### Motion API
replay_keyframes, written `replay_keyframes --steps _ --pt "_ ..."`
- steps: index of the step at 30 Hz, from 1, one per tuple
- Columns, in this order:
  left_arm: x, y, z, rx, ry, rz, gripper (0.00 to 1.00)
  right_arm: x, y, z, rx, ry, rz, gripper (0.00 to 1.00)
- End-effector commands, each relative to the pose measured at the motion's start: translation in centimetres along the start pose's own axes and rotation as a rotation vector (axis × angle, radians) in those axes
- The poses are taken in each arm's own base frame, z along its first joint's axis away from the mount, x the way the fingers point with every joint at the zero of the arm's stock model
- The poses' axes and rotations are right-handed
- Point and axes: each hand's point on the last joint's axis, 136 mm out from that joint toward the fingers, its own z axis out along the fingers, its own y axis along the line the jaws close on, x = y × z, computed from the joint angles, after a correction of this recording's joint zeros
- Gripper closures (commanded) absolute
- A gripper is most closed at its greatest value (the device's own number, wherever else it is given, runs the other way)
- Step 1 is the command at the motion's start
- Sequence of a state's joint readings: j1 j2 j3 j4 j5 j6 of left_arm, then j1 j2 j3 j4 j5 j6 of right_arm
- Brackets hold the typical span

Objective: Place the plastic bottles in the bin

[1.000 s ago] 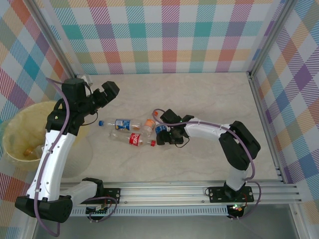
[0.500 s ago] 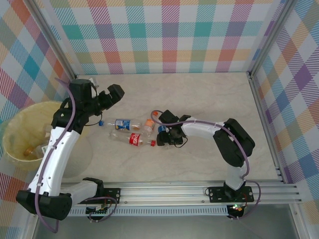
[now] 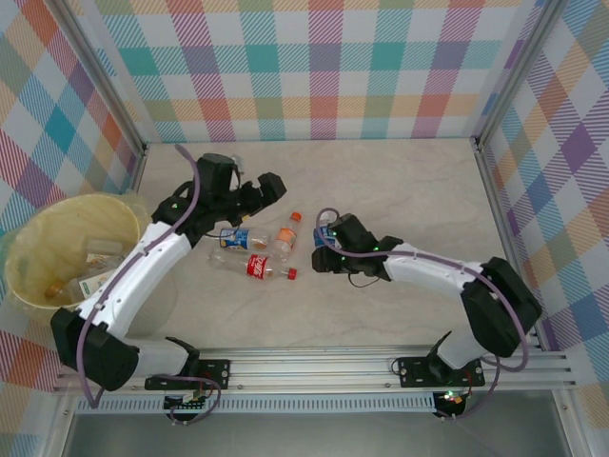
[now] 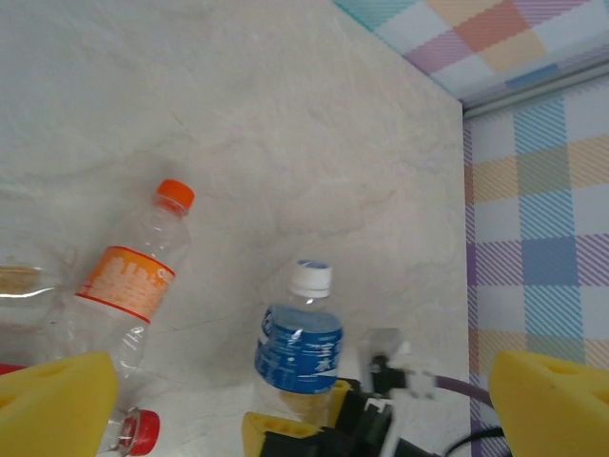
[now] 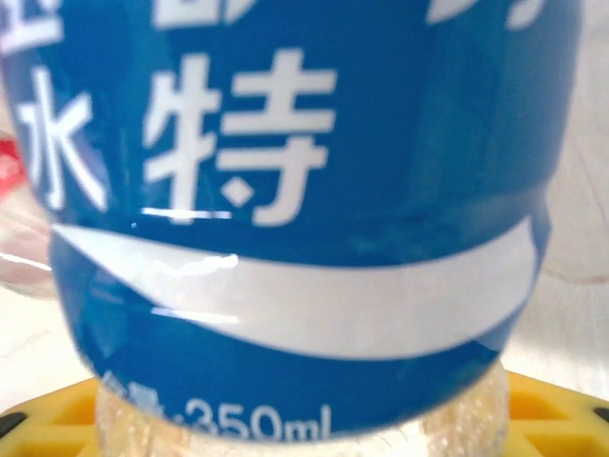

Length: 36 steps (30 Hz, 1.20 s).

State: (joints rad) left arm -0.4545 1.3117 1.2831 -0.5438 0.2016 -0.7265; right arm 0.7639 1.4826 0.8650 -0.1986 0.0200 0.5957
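Note:
A clear bottle with a blue label and white cap is held tilted, and my right gripper is shut on its lower body. Its label sits right in front of the right wrist camera, above the yellow pads. My left gripper hovers open over the table with nothing between its yellow fingers. Below it lie an orange-capped bottle, a blue-labelled bottle and a red-labelled bottle. The pale yellow bin stands at the far left with bottles inside.
The orange-capped bottle lies close to the left of the held one, with a red cap near it. Checked walls close the back and both sides. A metal rail runs along the near edge. Bare table stretches to the right.
My right gripper has closed on the blue-labelled bottle and drawn it rightward, away from the pile. My left arm has swung from beside the bin to above the lying bottles, still open.

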Motion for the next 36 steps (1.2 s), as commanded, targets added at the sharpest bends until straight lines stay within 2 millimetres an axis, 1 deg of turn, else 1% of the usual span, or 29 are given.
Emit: replay_keyframes --steps 1,3,5,8,9,12,14,17,21,24,26,32,36 --pt "0.6 -1.8 1.3 0.071 0.024 0.005 0.00 -2.8 2.5 -1.8 -0.152 -0.136 -0.039 0.48" --pt "1.2 -1.9 2.3 0.078 0.048 0.013 0.00 -3.2 3.4 -2.9 -0.212 -0.173 -0.075 0.48" --pt "1.9 -2.3 3.3 0.129 0.082 0.020 0.00 -3.7 4.3 -4.1 -0.264 -0.215 -0.115 0.48" --pt "2.7 -4.6 3.8 0.301 0.108 0.061 0.00 -4.0 5.4 -5.4 -0.324 -0.240 -0.156 0.47" --pt "3.0 -4.9 3.9 0.335 0.119 0.074 0.00 -4.1 5.8 -5.8 -0.343 -0.243 -0.164 0.48" --pt "4.2 -5.9 3.6 0.447 0.147 0.122 0.00 -4.4 7.3 -7.0 -0.426 -0.245 -0.187 0.47" --pt "5.1 -6.2 3.2 0.505 0.173 0.154 0.00 -4.6 8.4 -7.9 -0.482 -0.244 -0.198 0.47" --pt "6.3 -6.0 2.8 0.541 0.197 0.197 0.00 -5.0 9.6 -8.9 -0.543 -0.243 -0.216 0.47" --pt "6.7 -5.7 2.6 0.557 0.193 0.213 0.00 -5.5 11.2 -10.0 -0.607 -0.241 -0.241 0.46" --pt "7.0 -6.4 2.6 0.615 0.206 0.214 0.00 -5.8 12.0 -10.4 -0.639 -0.228 -0.263 0.46" --pt "7.2 -6.5 2.9 0.623 0.222 0.212 0.00 -5.8 12.5 -10.5 -0.658 -0.215 -0.277 0.45" --pt "7.7 -6.4 3.8 0.616 0.259 0.212 0.11 -6.2 13.8 -11.0 -0.700 -0.194 -0.304 0.44" --pt "7.9 -6.6 3.9 0.625 0.267 0.232 0.28 -6.3 14.0 -10.7 -0.701 -0.162 -0.298 0.42"
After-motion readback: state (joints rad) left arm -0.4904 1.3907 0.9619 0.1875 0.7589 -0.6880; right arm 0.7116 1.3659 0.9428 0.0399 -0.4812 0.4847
